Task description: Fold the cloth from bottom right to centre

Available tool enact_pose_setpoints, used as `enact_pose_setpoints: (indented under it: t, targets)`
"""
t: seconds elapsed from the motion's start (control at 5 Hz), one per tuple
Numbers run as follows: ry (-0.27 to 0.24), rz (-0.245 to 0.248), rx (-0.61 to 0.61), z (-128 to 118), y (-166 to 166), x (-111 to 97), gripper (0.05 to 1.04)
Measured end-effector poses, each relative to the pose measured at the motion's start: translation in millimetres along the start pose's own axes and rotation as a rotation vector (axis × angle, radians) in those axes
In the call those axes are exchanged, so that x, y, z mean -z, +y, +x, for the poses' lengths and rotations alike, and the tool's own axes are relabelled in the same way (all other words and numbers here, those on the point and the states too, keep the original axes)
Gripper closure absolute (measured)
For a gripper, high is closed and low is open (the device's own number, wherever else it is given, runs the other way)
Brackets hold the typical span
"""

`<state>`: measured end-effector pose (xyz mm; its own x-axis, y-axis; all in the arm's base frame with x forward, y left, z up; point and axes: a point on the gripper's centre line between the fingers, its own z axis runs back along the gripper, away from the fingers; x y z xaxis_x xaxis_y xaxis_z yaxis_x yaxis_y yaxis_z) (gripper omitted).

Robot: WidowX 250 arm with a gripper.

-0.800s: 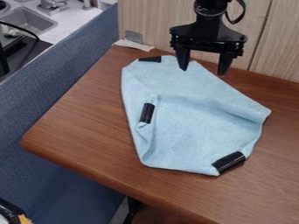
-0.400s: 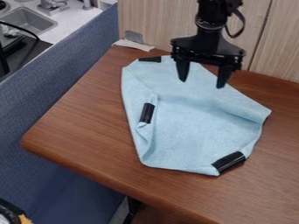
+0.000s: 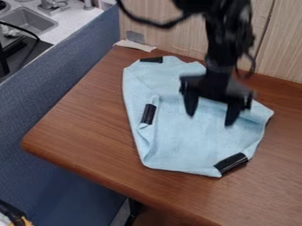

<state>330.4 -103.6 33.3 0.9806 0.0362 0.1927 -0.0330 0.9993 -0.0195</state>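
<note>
On the wooden table point(image 3: 88, 128), we have the light blue cloth point(image 3: 189, 145) lying rumpled, corners uneven. Left side has a long crease and a turned-in flap; right side has a raised ridge toward the right corner. Bottom right corner sits at the outer edge with a black strip point(image 3: 231, 163) across it. We see a second black strip point(image 3: 149, 114) on the left flap, running near vertical, and a third black strip point(image 3: 152, 59) at the top left corner.

Above the cloth's upper right part, we have the black gripper point(image 3: 210, 120) pointing down, fingers apart. Fingertips overlap the cloth in the view; we cannot tell if they touch it. Arm point(image 3: 221, 48) comes in from the top edge, blurred, with a black cable point(image 3: 147, 21) looping off to the left.

Farther out, we get a pale wood panel point(image 3: 183, 39) behind the table, a scrap of white paper point(image 3: 134, 45) at the table's back left corner, and a blue partition point(image 3: 65, 75) along the left. Past that: a light counter point(image 3: 77, 17) with a grey sink point(image 3: 29, 21).
</note>
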Motion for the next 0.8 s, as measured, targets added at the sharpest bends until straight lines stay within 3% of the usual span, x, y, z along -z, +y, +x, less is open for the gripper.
enact_pose_setpoints:
  t: [0.4,0.8]
  targets:
    - [0.032,-0.047,0.197,-35.6,-32.2,15.1,0.085]
    - [0.083,-0.022,0.236,-41.7,-40.0,29.9,0.085]
